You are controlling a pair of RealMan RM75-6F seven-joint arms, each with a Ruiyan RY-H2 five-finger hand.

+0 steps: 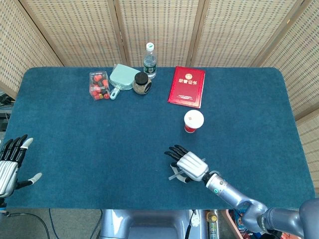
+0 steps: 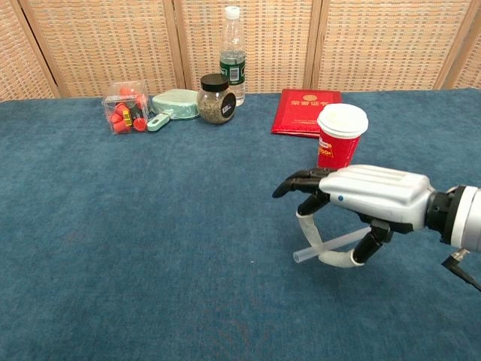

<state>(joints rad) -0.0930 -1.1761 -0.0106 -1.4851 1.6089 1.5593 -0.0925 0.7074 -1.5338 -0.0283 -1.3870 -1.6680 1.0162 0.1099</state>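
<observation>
Clear box far left: red and orange pieces inside. Jar: greenish contents. Red cup, lidded, just behind right hand, which pinches clear straw above near table. Left hand: fingers apart, holding nothing.

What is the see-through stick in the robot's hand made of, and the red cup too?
The straw pinched by the right hand looks like clear, glossy plastic: the blue cloth shows through it. The red cup seems to be matte paper with a white plastic lid, though that is hard to confirm.

Cup behind right hand, booklet behind cup
</observation>
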